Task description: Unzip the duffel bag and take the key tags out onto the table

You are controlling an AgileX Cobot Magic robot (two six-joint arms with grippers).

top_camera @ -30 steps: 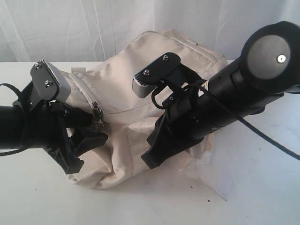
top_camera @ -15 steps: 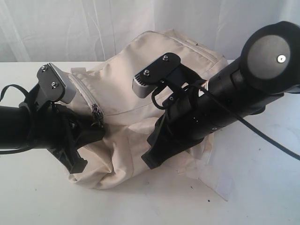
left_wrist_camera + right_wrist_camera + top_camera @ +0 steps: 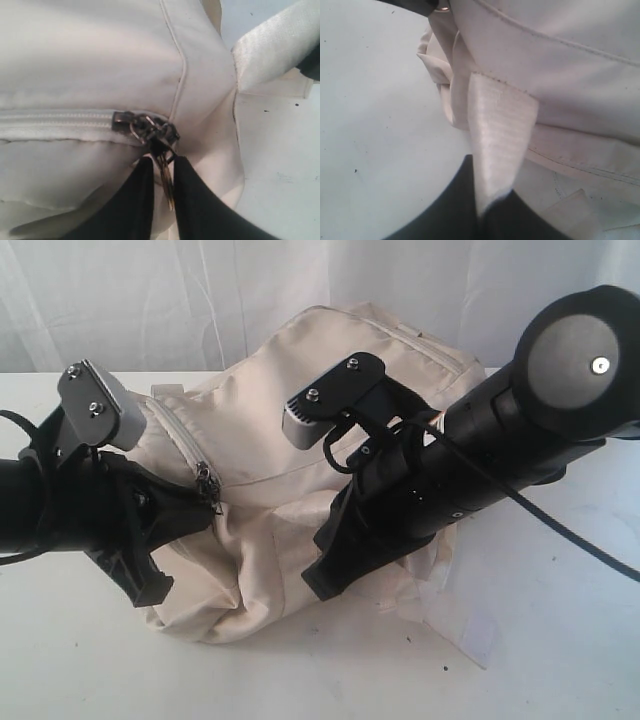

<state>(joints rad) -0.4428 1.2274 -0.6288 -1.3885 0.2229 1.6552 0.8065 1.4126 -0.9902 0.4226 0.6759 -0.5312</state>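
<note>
The cream duffel bag (image 3: 300, 350) lies in the middle of the white table (image 3: 80, 670). My left gripper (image 3: 200, 510) is at the bag's left end, partly open around the metal zipper pull (image 3: 166, 182), which hangs between its black fingers (image 3: 135, 200). The slider (image 3: 145, 126) sits at the end of the pale zipper (image 3: 55, 122), which is zipped shut. My right gripper (image 3: 325, 575) is low on the bag's front, shut on a white webbing handle (image 3: 500, 135). The key tags are hidden.
A pale translucent sheet or packet (image 3: 460, 610) sticks out from under the bag's right side. A white curtain (image 3: 150, 290) hangs behind the table. The right arm's black cable (image 3: 560, 530) trails over the table on the right.
The left gripper has partly closed around the zipper pull. The slider has stayed where it was, and the right arm has not moved.
</note>
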